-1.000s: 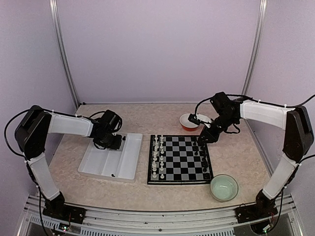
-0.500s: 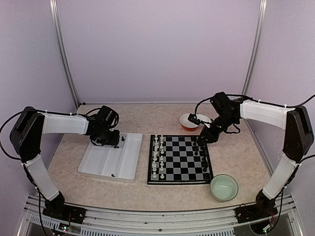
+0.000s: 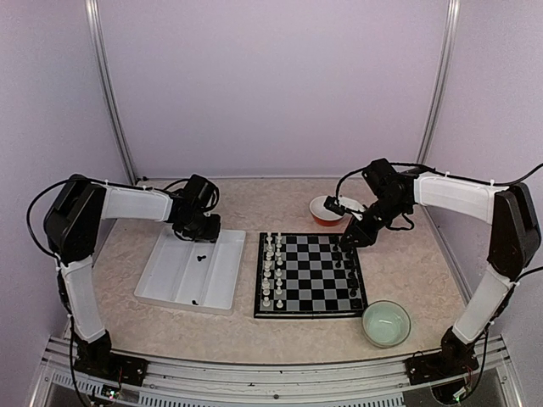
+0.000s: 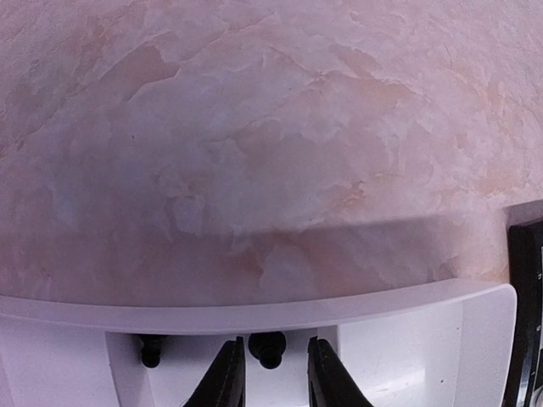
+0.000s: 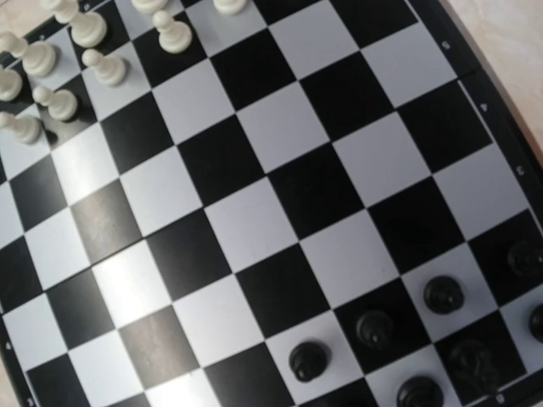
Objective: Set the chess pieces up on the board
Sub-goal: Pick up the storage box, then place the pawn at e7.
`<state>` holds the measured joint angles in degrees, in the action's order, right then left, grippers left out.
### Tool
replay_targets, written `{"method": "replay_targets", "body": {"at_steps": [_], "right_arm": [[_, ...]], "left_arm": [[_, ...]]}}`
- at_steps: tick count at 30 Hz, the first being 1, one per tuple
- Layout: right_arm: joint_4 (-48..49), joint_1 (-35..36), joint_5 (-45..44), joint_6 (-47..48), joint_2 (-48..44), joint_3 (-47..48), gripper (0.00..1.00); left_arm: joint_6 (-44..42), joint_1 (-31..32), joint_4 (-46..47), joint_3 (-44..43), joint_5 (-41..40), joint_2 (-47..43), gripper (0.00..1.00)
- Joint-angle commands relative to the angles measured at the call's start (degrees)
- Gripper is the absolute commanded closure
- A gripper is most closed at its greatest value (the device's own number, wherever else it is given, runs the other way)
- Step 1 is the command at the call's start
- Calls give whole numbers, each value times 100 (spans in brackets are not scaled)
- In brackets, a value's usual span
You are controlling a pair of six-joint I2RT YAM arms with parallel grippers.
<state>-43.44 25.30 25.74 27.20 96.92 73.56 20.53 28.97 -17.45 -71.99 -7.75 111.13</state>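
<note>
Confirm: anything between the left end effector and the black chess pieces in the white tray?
Nothing visible. Left wrist view: a tiny black plastic chess piece stands directly ahead of the open left end effector, by the wall of the white partitioned plastic tray. Another black piece stands beside it.

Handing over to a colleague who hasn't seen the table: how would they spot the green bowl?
Start at the chessboard in the middle of the table. Just off its near right corner sits the green bowl. It is pale green all over, unlike the orange-sided bowl beyond the board's far right corner.
</note>
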Motion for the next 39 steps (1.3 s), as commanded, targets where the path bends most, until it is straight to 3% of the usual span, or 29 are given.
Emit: {"method": "replay_targets", "body": {"at_steps": [1, 14, 18, 24, 31, 39], "right_arm": [[-2, -48, -13, 40, -112, 1, 77], [-15, -43, -43, 48, -82, 16, 78], [19, -51, -176, 69, -196, -85, 78], [136, -135, -393, 84, -400, -210, 79], [256, -621, -370, -29, -650, -278, 77], [955, -1572, -132, -148, -1096, -970, 73]], "left_arm": [[-75, -58, -123, -262, 1, 285, 76], [-101, 65, -530, -345, -323, 47, 93], [-102, 449, -1059, -539, -746, -673, 95], [-617, 1299, -1303, -1130, -429, -1174, 94], [-1235, 2570, -1315, -2409, -110, -217, 96], [-1472, 3228, -1307, -3813, 257, 1195, 96]]}}
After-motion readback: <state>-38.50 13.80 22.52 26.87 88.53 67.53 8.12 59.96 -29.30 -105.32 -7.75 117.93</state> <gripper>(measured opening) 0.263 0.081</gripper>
